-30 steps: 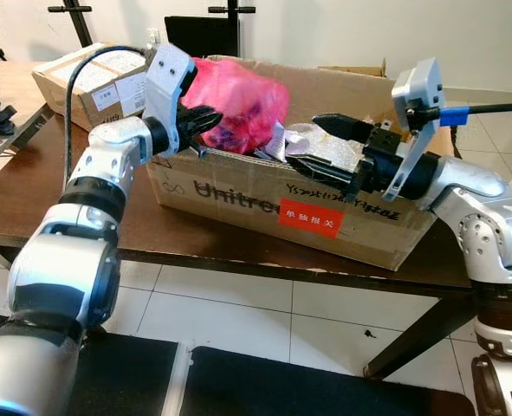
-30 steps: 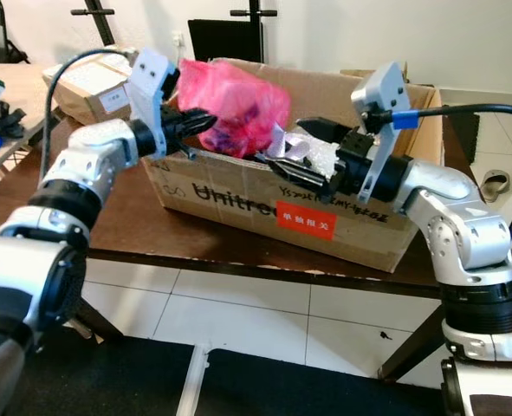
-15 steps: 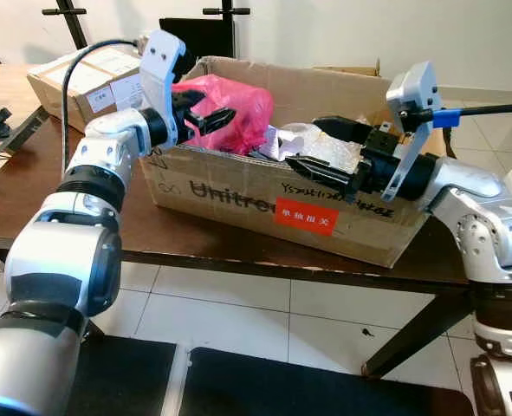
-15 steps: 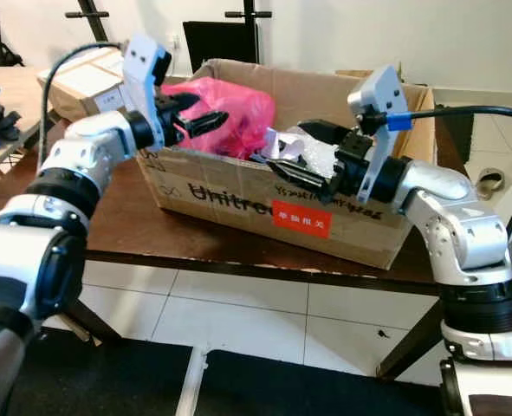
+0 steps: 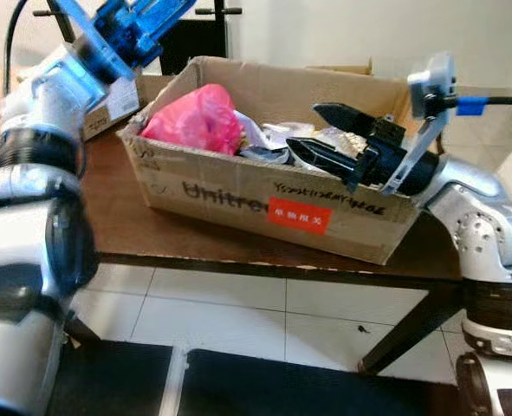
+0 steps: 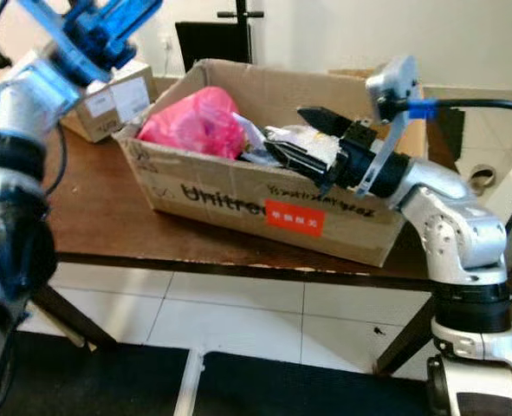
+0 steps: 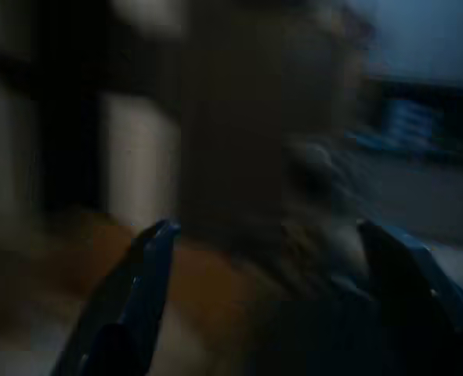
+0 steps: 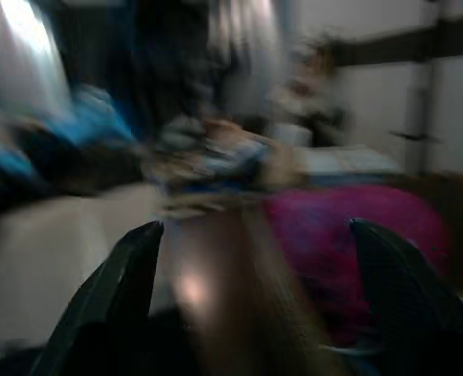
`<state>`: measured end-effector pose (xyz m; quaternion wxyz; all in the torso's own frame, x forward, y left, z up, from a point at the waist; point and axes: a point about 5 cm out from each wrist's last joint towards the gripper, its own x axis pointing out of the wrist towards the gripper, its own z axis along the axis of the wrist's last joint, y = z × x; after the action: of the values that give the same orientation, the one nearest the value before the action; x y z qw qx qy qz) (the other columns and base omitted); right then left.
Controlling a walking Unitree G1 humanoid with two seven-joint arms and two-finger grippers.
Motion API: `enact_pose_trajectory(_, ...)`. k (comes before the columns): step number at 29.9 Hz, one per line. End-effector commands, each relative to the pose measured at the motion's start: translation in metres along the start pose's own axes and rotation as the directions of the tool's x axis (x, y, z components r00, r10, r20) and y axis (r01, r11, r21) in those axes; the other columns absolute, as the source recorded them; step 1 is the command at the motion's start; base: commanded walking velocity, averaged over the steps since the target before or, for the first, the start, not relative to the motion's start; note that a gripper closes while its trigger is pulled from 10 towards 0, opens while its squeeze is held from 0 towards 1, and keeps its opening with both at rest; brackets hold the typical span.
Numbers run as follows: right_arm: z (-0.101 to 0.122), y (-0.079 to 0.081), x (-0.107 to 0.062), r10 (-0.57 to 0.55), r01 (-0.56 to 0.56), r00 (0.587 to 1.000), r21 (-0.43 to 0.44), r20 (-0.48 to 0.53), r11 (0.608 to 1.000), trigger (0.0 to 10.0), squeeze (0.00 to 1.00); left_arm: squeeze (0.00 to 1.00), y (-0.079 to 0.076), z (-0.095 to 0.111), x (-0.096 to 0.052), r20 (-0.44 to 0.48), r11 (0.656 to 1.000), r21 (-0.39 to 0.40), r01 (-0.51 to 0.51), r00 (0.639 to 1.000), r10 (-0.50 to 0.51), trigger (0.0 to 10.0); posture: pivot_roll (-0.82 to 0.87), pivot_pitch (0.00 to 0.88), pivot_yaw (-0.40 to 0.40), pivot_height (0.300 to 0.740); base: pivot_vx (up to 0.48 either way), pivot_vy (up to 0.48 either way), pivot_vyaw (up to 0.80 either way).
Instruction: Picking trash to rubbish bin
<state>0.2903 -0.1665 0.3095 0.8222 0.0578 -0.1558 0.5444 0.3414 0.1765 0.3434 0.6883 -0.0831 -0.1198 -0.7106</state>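
One open brown cardboard box (image 5: 238,186) stood on the dark wooden table (image 5: 121,217), with a single pink plastic bag (image 5: 195,121) lying inside at its left end beside a heap of pale crumpled wrappers (image 6: 294,143). The right gripper (image 5: 312,130) hung over the box's right half, its two black fingers spread apart and empty. The left gripper (image 6: 95,22), blurred, was raised well above the table's left side, fingers apart. One smaller taped cardboard carton (image 6: 117,100) sat behind.

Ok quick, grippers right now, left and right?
Left gripper: open, holding nothing, raised left of the box.
Right gripper: open, empty, over the box.
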Motion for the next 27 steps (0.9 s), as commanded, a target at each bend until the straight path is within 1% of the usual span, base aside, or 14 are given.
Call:
enact_pose_trajectory(1,-0.007,0.013,-0.002,0.097,-0.096,0.995,0.053,-0.019,0.994,10.0,0.0,0.0,-0.012,-0.019,0.002,-0.143,0.996,-0.055,0.074,0.986,-0.081,10.0,-0.05,0.104,0.063,0.74,0.0,0.0,0.0)
enact_pose_trajectory(2,-0.007,0.013,-0.002,0.097,-0.096,0.995,0.053,-0.019,0.994,10.0,0.0,0.0,-0.012,-0.019,0.002,-0.143,0.996,-0.055,0.074,0.986,-0.081,10.0,-0.05,0.104,0.063,0.74,0.0,0.0,0.0)
enact_pose_trajectory(5,-0.031,0.016,-0.007,0.068,-0.06,0.995,0.112,-0.072,0.992,10.0,0.0,0.0,-0.027,-0.056,-0.011,-0.264,0.986,-0.155,0.062,0.959,-0.101,10.0,-0.05,0.104,0.065,0.74,0.0,0.0,0.0)
enact_pose_trajectory(7,-0.035,0.016,-0.007,0.063,-0.053,0.995,0.126,-0.075,0.991,10.0,0.0,0.0,-0.03,-0.062,-0.013,-0.282,0.984,-0.17,0.059,0.954,-0.106,10.0,-0.05,0.104,0.065,0.74,0.0,0.0,0.0)
enact_pose_trajectory(9,-0.054,0.028,-0.01,0.109,-0.087,0.989,0.21,-0.099,0.974,10.0,0.0,0.0,-0.039,-0.091,-0.02,-0.347,0.972,-0.233,0.013,0.933,-0.096,10.0,-0.05,0.106,0.069,0.74,0.0,0.0,0.0)
enact_pose_trajectory(13,-0.064,0.035,-0.011,0.137,-0.105,0.984,0.253,-0.112,0.962,10.0,0.0,0.0,-0.045,-0.105,-0.022,-0.364,0.962,-0.272,-0.005,0.926,-0.099,10.0,-0.05,0.111,0.069,0.74,0.0,0.0,0.0)
enact_pose_trajectory(15,-0.089,0.05,-0.015,0.199,-0.127,0.962,0.339,-0.185,0.932,10.0,0.0,0.0,-0.064,-0.138,-0.023,-0.383,0.921,-0.388,-0.039,0.916,-0.122,10.0,-0.05,0.116,0.071,0.74,0.0,0.0,0.0)
enact_pose_trajectory(16,-0.089,0.05,-0.015,0.199,-0.127,0.962,0.339,-0.185,0.932,10.0,0.0,0.0,-0.064,-0.138,-0.023,-0.383,0.921,-0.388,-0.039,0.916,-0.122,10.0,-0.05,0.116,0.071,0.74,0.0,0.0,0.0)
enact_pose_trajectory(19,-0.112,0.059,-0.021,0.223,-0.106,0.937,0.387,-0.27,0.916,10.0,0.0,0.0,-0.079,-0.168,-0.025,-0.446,0.89,-0.445,-0.1,0.887,-0.124,10.0,-0.05,0.118,0.072,0.74,0.0,0.0,0.0)
enact_pose_trajectory(21,-0.14,0.064,-0.032,0.225,-0.046,0.887,0.407,-0.404,0.912,10.0,0.0,0.0,-0.088,-0.21,-0.034,-0.585,0.877,-0.409,-0.25,0.81,-0.042,10.0,-0.05,0.12,0.075,0.74,0.0,0.0,0.0)
enact_pose_trajectory(22,-0.159,0.069,-0.041,0.229,-0.01,0.839,0.407,-0.494,0.913,10.0,0.0,0.0,-0.094,-0.234,-0.042,-0.668,0.863,-0.373,-0.34,0.744,0.005,10.0,-0.06,0.121,0.074,0.74,0.0,0.0,0.0)
enact_pose_trajectory(23,-0.159,0.069,-0.041,0.229,-0.01,0.839,0.407,-0.494,0.913,10.0,0.0,0.0,-0.094,-0.234,-0.042,-0.668,0.863,-0.373,-0.34,0.744,0.005,10.0,-0.06,0.121,0.074,0.74,0.0,0.0,0.0)
enact_pose_trajectory(26,-0.206,0.079,-0.067,0.209,0.108,0.682,0.379,-0.701,0.919,10.0,0.0,0.0,-0.106,-0.285,-0.061,-0.804,0.781,-0.26,-0.568,0.576,0.151,10.0,-0.06,0.122,0.073,0.74,0.0,0.0,0.0)
enact_pose_trajectory(27,-0.206,0.079,-0.067,0.209,0.108,0.682,0.379,-0.701,0.919,10.0,0.0,0.0,-0.106,-0.285,-0.061,-0.804,0.781,-0.26,-0.568,0.576,0.151,10.0,-0.06,0.122,0.073,0.74,0.0,0.0,0.0)
